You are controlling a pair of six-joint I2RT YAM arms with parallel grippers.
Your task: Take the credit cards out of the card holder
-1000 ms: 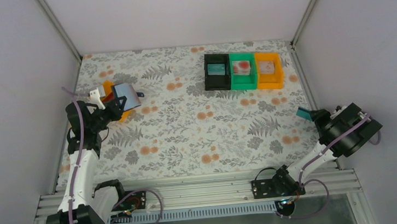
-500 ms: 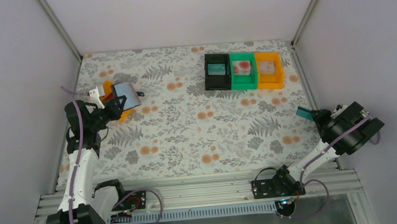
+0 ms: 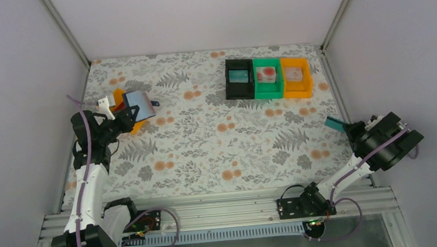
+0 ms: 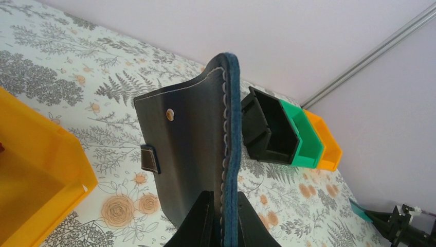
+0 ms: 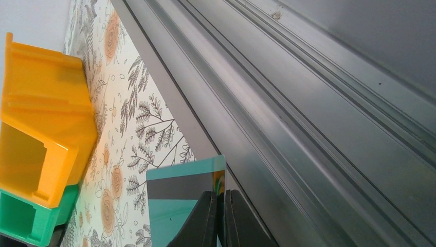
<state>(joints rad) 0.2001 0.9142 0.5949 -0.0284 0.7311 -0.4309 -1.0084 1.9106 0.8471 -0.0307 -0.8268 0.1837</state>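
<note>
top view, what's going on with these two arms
The left gripper is shut on a navy card holder, holding it upright off the table at the left. The right gripper pinches a teal card near the right edge. The bins at the back already hold other cards.

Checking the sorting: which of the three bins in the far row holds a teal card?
The black bin, at the row's left end: its card is teal, while the green bin holds a reddish one and the orange bin a pale one.
</note>
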